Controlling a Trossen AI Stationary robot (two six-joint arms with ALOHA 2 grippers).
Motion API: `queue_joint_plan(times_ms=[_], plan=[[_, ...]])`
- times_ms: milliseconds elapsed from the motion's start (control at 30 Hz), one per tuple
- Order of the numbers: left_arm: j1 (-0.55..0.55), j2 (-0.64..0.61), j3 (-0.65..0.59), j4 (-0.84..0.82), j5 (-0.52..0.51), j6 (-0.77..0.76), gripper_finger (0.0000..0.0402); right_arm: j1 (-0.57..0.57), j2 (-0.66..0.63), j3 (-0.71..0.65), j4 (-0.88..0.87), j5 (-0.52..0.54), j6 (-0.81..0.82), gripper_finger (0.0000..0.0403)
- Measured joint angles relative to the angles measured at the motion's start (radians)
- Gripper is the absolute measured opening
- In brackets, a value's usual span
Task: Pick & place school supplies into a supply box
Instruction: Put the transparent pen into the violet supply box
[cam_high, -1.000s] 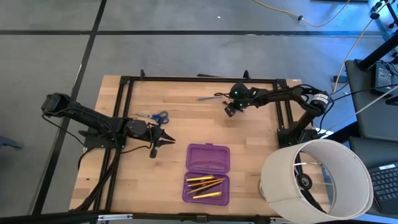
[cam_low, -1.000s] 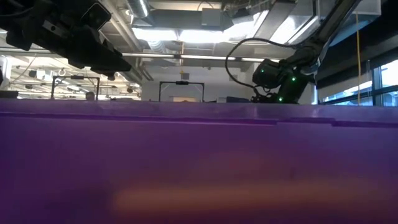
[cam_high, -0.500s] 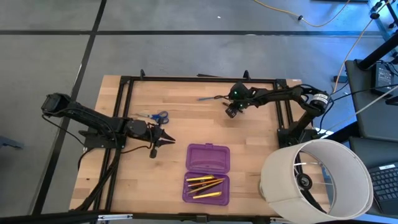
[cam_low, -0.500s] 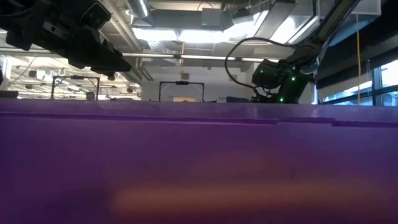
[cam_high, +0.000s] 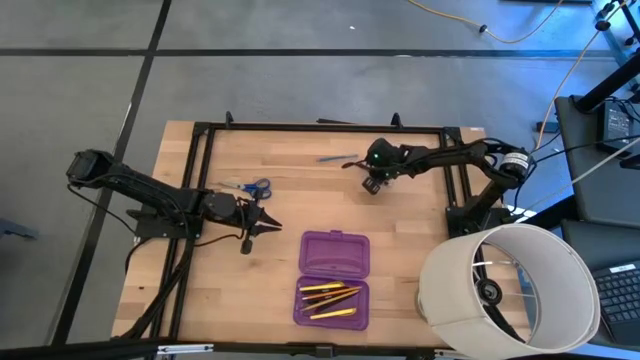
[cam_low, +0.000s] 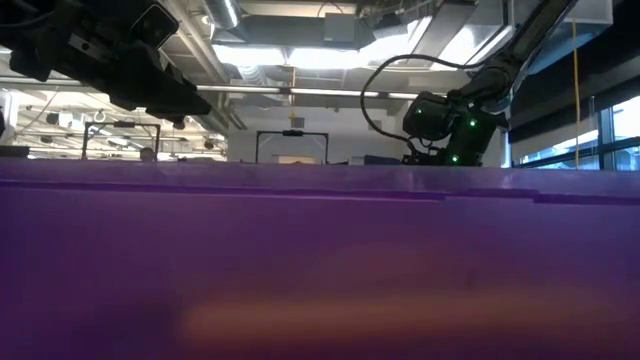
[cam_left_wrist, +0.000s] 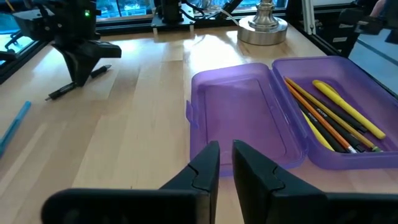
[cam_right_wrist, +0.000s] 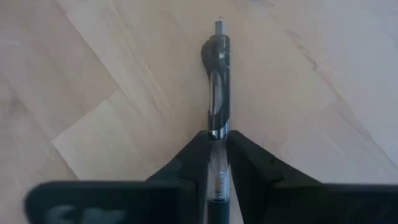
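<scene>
The purple supply box (cam_high: 333, 255) lies open on the table, with yellow pencils (cam_high: 330, 298) in its near half; its wall fills the lower half of the low view (cam_low: 320, 260). My right gripper (cam_high: 371, 187) stands at the far middle of the table, shut on a black pen (cam_right_wrist: 216, 68). A blue pen (cam_high: 337, 157) lies just beyond it. The blue-handled scissors (cam_high: 248, 186) lie flat at the left. My left gripper (cam_high: 272, 228) hovers shut between the scissors and the box (cam_left_wrist: 236, 118). My right gripper pinches the black pen between its two fingers (cam_right_wrist: 196, 155), on the clear barrel (cam_right_wrist: 216, 127) next to the dark end. The fingers come from above, pointing down, and lie across the pen. In the left wrist view the pen (cam_left_wrist: 62, 91) lies low along the table; whether it is lifted clear I cannot tell.
A large white cylinder (cam_high: 510, 290) stands at the table's near right corner. A black metal frame (cam_high: 205, 150) runs around the work area. Bare wood lies between the box and the far pens.
My right gripper has shifted a little toward the table's near left, staying over the black pen. The left arm, the box and the other supplies have kept still.
</scene>
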Motion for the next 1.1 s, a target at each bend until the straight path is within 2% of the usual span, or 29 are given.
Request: queue_joint_plan(times_ms=[133, 333, 467, 600, 800, 1100], plan=[[0.000, 0.000, 0.000, 0.000, 0.000, -0.001, 0.0037, 0.000, 0.000, 0.000, -0.001, 0.000, 0.022, 0.0042], [0.000, 0.000, 0.000, 0.000, 0.000, -0.001, 0.0040, 0.005, -0.010, -0.002, 0.000, -0.001, 0.074, 0.0062], [0.000, 0.000, 0.000, 0.000, 0.000, -0.001, 0.0037, 0.028, -0.032, -0.005, -0.018, -0.015, 0.083, 0.0054], [0.000, 0.000, 0.000, 0.000, 0.000, -0.001, 0.0037, 0.062, -0.049, -0.006, -0.035, -0.057, 0.097, 0.0045], [0.000, 0.000, 0.000, 0.001, 0.000, -0.001, 0.0040, 0.122, -0.056, -0.006, -0.054, -0.065, 0.126, 0.0056], [0.000, 0.000, 0.000, 0.002, 0.000, -0.002, 0.0039, 0.227, -0.057, -0.005, -0.050, -0.087, 0.181, 0.0050]])
